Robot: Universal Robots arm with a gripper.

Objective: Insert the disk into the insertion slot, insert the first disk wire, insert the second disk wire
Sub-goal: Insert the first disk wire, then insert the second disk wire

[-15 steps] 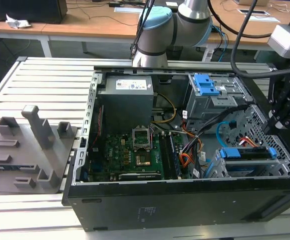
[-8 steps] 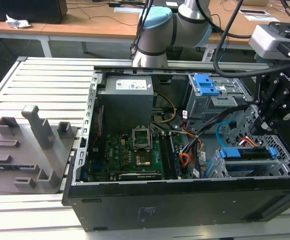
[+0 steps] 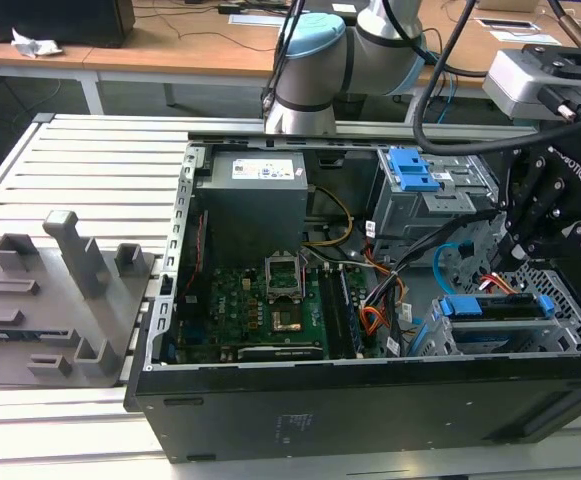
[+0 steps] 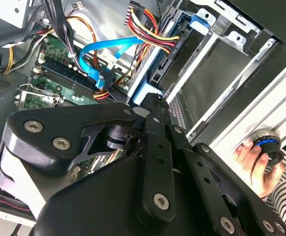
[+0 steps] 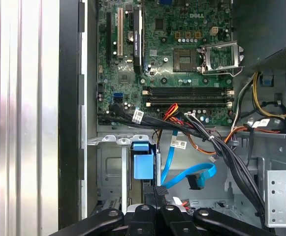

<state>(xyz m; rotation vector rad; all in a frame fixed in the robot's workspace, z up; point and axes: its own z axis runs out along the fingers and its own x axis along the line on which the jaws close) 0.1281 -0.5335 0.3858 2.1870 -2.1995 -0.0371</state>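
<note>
In the open computer case (image 3: 370, 400) on the slotted worktop (image 3: 90, 160), the disk (image 3: 490, 306) sits in the insertion slot (image 3: 565, 290) at four o'clock of the exterior view. The gripper (image 3: 515, 262), jaws together, hangs just over its far edge. The second disk wire (image 3: 448, 258) loops at the gripper's nine o'clock; beyond, a taller cage (image 3: 430, 205) holds a blue clip (image 3: 410, 168).

exterior: high, oblique over open case (image 3: 370, 410) | both wrist views: close inside, sharing motherboard (image 5: 172, 83)

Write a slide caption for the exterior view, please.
Gripper close above the disk in the insertion slot of an open computer case.
</note>
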